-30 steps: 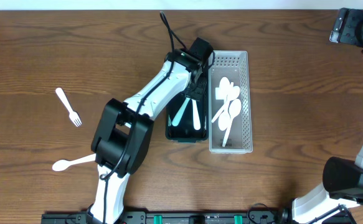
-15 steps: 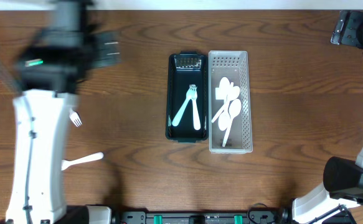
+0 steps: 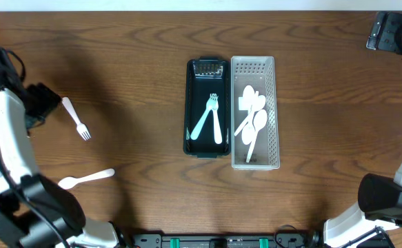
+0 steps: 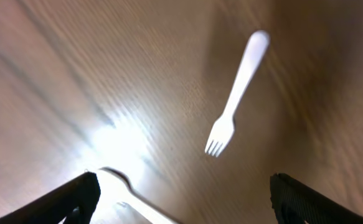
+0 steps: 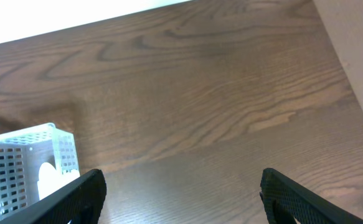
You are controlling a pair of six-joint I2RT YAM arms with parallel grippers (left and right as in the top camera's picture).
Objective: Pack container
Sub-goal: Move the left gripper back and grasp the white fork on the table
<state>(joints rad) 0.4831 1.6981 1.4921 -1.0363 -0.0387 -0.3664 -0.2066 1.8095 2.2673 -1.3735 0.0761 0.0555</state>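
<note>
A black tray [image 3: 191, 103] holds two light forks [image 3: 209, 118]. Beside it on the right a white perforated basket [image 3: 274, 110] holds several white spoons [image 3: 251, 117]; its corner shows in the right wrist view [image 5: 28, 162]. A white fork [image 3: 76, 118] lies loose at the far left, also in the left wrist view [image 4: 234, 99]. A white spoon [image 3: 85, 179] lies nearer the front left. My left gripper [image 3: 38, 105] is open and empty, just left of the loose fork [image 4: 181, 199]. My right gripper [image 5: 181, 193] is open and empty at the far right back corner [image 3: 394, 31].
The table's back edge and right edge show in the right wrist view. The left arm runs along the left side of the table.
My left arm has swung from over the black tray to the far left, and is still moving beside the loose fork. The forks stay in the tray. The right arm has not moved.
</note>
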